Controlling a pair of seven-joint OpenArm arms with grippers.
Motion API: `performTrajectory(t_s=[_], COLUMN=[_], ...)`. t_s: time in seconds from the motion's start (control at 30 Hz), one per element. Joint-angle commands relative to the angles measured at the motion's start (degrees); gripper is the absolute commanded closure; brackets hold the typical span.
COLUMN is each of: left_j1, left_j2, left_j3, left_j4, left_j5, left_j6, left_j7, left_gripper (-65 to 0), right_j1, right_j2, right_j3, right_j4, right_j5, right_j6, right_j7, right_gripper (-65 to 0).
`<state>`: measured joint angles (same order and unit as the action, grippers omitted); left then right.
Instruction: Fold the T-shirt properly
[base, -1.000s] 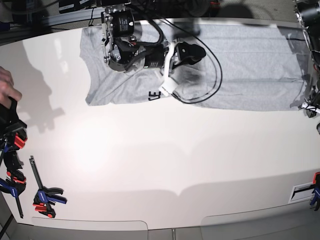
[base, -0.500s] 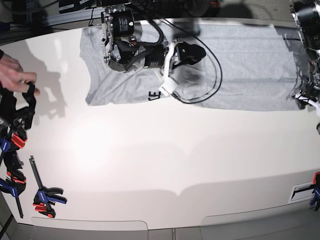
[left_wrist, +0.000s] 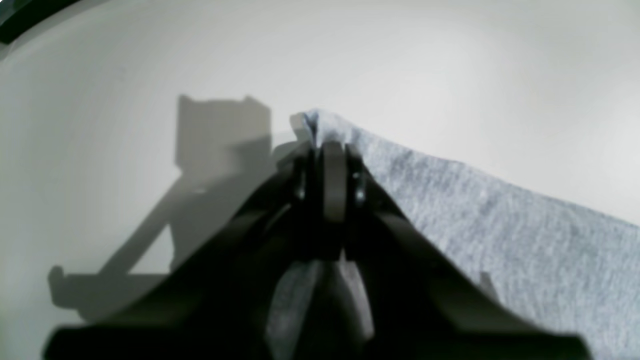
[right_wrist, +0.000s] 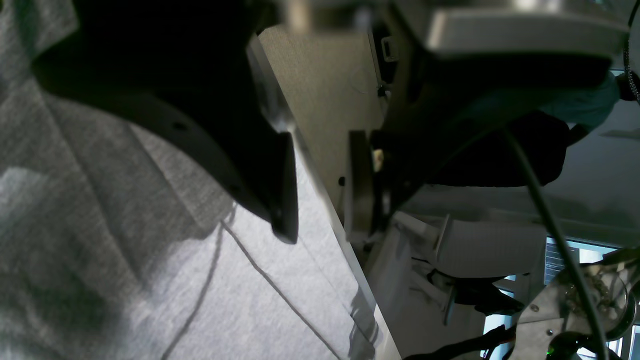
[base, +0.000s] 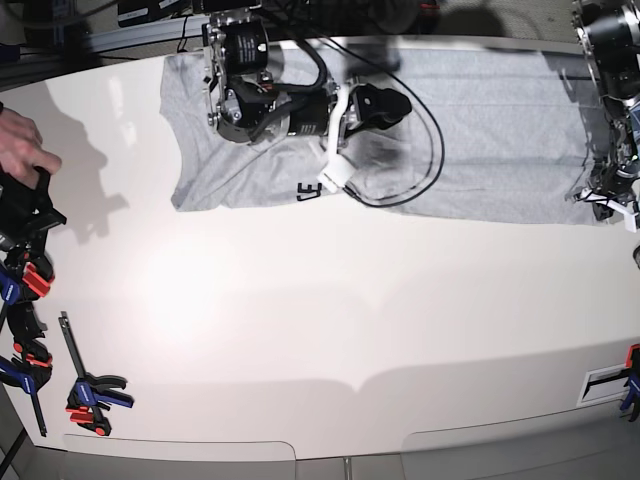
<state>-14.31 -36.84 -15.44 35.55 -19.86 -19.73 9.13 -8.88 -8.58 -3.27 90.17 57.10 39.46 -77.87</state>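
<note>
Shifting inward along the hem, left gripper (left_wrist: 325, 150) is pinching the T-shirt (base: 500, 130) corner thinly; fabric risks slipping free.

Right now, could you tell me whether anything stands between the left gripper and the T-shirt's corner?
Nothing visible does. The left gripper is already shut on a corner of the T-shirt, with grey cloth poking out beyond its tips. Only the bare white table lies around that corner.
</note>
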Motion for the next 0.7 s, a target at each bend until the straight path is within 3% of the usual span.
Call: performTrajectory(t_s=[0.0,0.13,0.27,0.47,0.67], left_j1=[-0.9,-0.8,1.9,9.2,15.8], left_j2=[-1.8,-3.6,-5.9,-7.3,-7.3], left_j3=[-0.2,-0.3,-0.3,-0.3,-1.6], left_j4=[0.4,0.8,3.8,12.4,22.9], left_j5=[-0.2,-1.2,-8.7,-12.3,-13.7], left_j6=[-0.1,-0.2,-0.6,-10.6,-11.0], left_j7=[-1.1,-1.6,0.1,1.5,5.5], left_gripper=[0.0,0.0,0.0,0.0,0.0], right_j1=[0.6,0.6,0.6,0.6,0.6], right_j2=[-0.4,-0.4,-0.4,-0.4,-0.4], right_j3=[-0.1,-0.1,-0.1,-0.1,-0.1], right_j4=[1.1,1.1,1.1,1.1,1.1], right_j5=[1.9,1.8,1.8,1.8,1.8], right_j6=[0.5,0.5,0.5,0.5,0.5], right_j7=[0.6,0.6,0.6,0.6,0.4], right_gripper=[-15.4,-15.4,-15.4,-15.4,-15.4])
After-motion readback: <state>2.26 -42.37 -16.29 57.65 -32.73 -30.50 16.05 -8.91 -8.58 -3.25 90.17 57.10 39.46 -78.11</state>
